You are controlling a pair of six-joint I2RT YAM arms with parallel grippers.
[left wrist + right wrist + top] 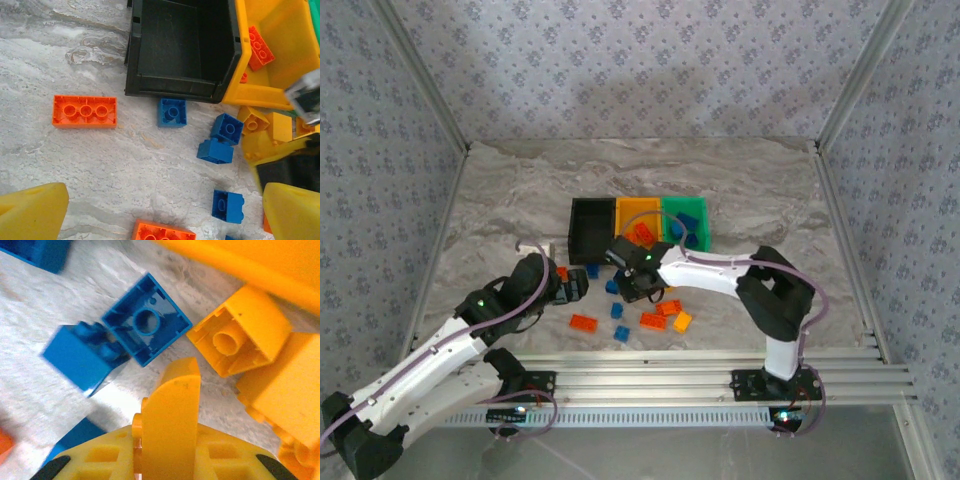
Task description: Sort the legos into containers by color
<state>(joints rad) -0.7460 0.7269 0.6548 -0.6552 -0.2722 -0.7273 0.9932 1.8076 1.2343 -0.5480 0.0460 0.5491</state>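
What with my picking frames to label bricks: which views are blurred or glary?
Top external: evenly lit, but the legos are tiny and soft. Left wrist: crisp on the black bin and table; the near yellow fingers blur. Right wrist: one blue brick is sharp, its left neighbour smeared.

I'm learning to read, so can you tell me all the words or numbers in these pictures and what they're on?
None can be read.
The studs of the orange brick look plain; any mark is too small to tell.
The black bin and yellow bin bear no label.
The wall shows only a flower pattern.
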